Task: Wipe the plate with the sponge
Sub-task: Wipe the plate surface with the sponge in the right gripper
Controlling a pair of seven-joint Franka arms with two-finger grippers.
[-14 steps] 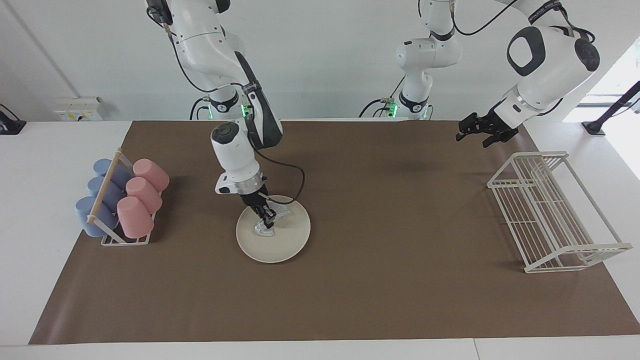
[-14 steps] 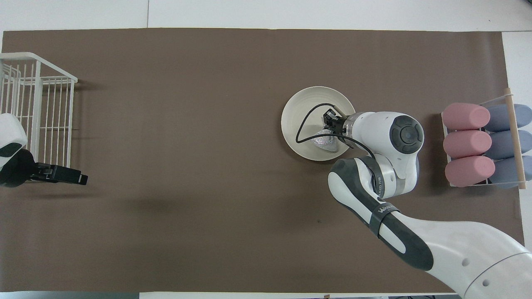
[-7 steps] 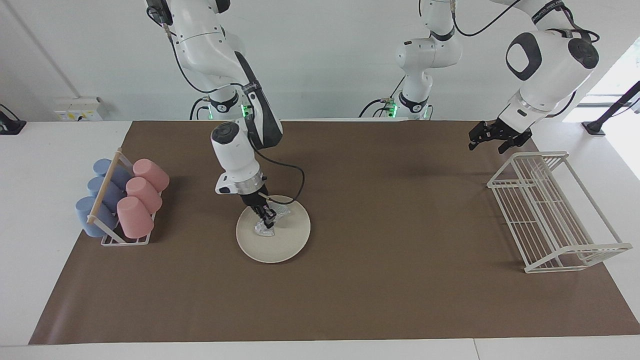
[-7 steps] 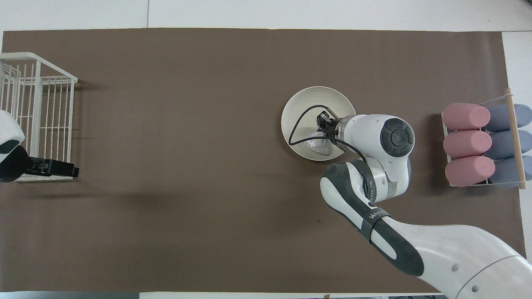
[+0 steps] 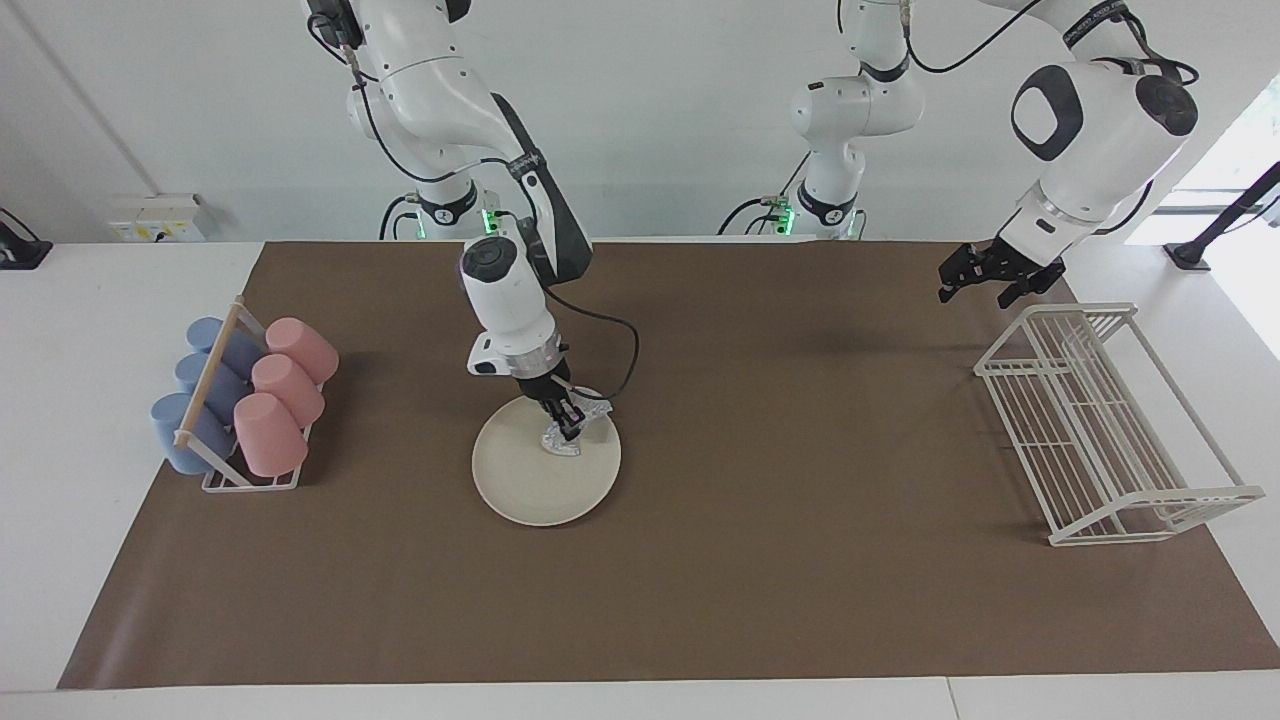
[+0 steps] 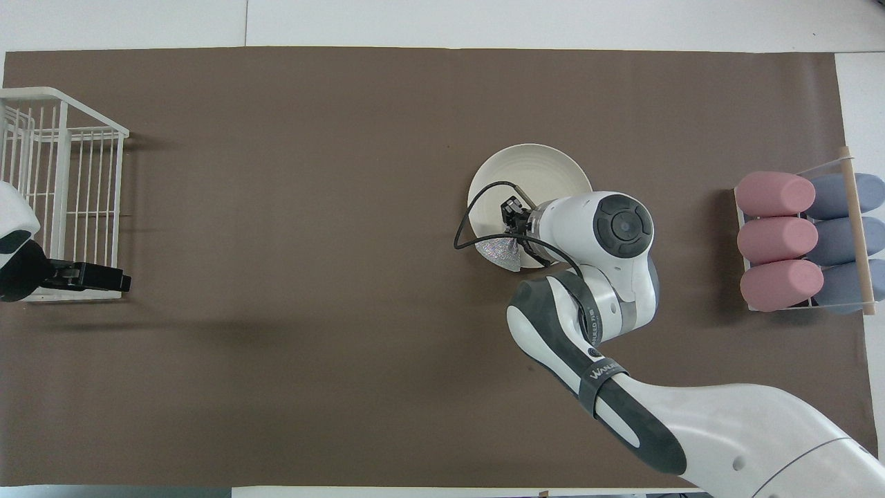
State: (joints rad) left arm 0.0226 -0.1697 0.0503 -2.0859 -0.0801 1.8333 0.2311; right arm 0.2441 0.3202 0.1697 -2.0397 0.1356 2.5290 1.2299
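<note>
The right gripper [image 5: 570, 426] is sliding the sponge [image 5: 568, 437] across the plate [image 5: 530, 490] from the middle toward its upper right rim in the facing view, jaws clamped on it as before. The left gripper [image 5: 975, 280], a second ago higher and further left in that view, is now hanging at the upper end of the wire rack [image 5: 1100, 430].

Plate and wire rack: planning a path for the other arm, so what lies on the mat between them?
Nothing: in both views only bare brown mat runs from the plate to the wire rack.
</note>
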